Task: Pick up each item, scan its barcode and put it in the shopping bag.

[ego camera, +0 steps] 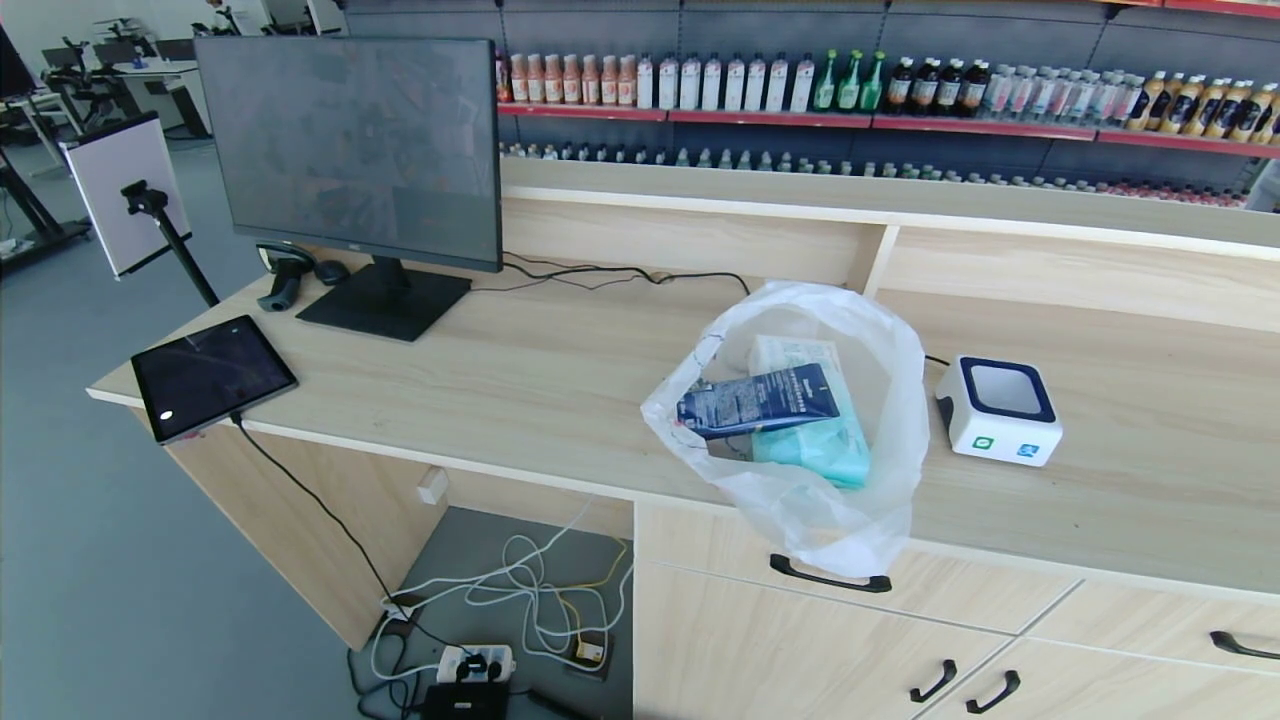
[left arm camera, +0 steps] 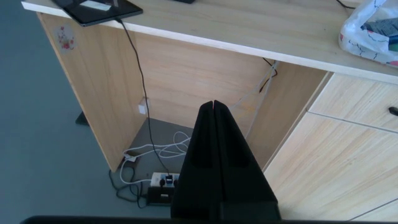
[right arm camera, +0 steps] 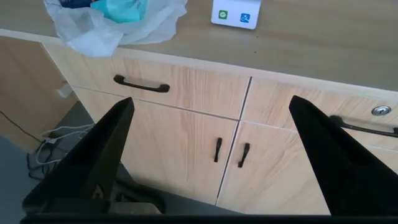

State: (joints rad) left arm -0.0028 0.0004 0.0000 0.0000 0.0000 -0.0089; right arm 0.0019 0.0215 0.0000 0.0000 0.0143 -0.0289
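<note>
A clear plastic shopping bag point(ego camera: 800, 500) lies open on the wooden counter point(ego camera: 540, 370), partly hanging over its front edge. Inside it rest a dark blue pack point(ego camera: 760, 400), a teal pack point(ego camera: 815, 445) and a pale pack point(ego camera: 795, 355). A white barcode scanner point(ego camera: 998, 408) with a dark window stands just right of the bag. My left gripper point(left arm camera: 213, 106) is shut with nothing in it, held low in front of the counter's open kneehole. My right gripper point(right arm camera: 211, 109) is open and empty, below the counter edge facing the drawers; the shopping bag point(right arm camera: 118, 25) and the scanner point(right arm camera: 236, 14) sit above it.
A monitor point(ego camera: 355, 150), a handheld scanner point(ego camera: 285, 285) and a tablet point(ego camera: 210, 375) stand at the counter's left. Cables and a power strip point(ego camera: 475, 662) lie on the floor in the kneehole. Drawer handles point(ego camera: 830, 578) line the front. Shelves of bottles point(ego camera: 900, 90) stand behind.
</note>
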